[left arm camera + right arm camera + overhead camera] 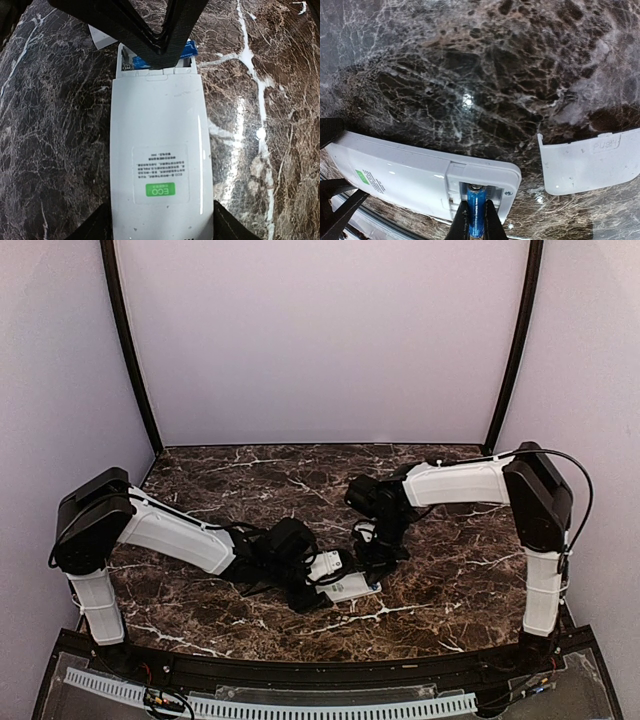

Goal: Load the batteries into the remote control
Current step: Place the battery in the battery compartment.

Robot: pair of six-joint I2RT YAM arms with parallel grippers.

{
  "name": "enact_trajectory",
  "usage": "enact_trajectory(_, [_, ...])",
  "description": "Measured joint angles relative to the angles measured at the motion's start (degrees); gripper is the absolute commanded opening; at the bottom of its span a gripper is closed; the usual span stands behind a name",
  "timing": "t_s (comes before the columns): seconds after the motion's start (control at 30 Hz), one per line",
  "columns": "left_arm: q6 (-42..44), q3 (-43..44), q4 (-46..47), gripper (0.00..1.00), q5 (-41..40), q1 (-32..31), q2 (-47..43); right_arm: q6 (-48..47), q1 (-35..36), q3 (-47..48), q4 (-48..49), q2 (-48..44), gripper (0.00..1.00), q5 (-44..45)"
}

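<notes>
The remote control (160,150) lies face down on the marble, its white back with a green ECO sticker up. My left gripper (162,222) is shut on its lower end, one black finger (97,225) against each long side. The battery compartment (481,191) at the far end stands uncovered. My right gripper (477,204) is shut on a blue battery (476,220), whose top end is inside the compartment. In the left wrist view the battery's blue (188,48) shows behind the right arm's fingers. From above, the remote (350,585) lies between both grippers.
The white cover piece (592,162), marked PUSH, lies on the marble just to the right of the remote's open end. Dark marble table (250,480) stretches behind, bounded by pale walls. The table's black front edge (300,665) runs near the arm bases.
</notes>
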Motion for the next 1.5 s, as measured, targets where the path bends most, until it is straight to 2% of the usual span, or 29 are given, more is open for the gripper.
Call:
enact_trajectory(0.27, [0.52,0.00,0.20,0.67,0.02,0.26,0.00,1.27,0.00,0.39,-0.02,0.79,0.21,0.07])
enact_trajectory(0.43, [0.74,-0.04,0.33,0.67,-0.26,0.42,0.00,1.38,-0.02,1.18,0.92,0.35,0.22,-0.26])
enact_trajectory(1.5, [0.79,-0.50,0.98,0.68,-0.13,0.50,-0.11,1.68,-0.22,-2.84,0.76,-3.30,0.14,-2.36])
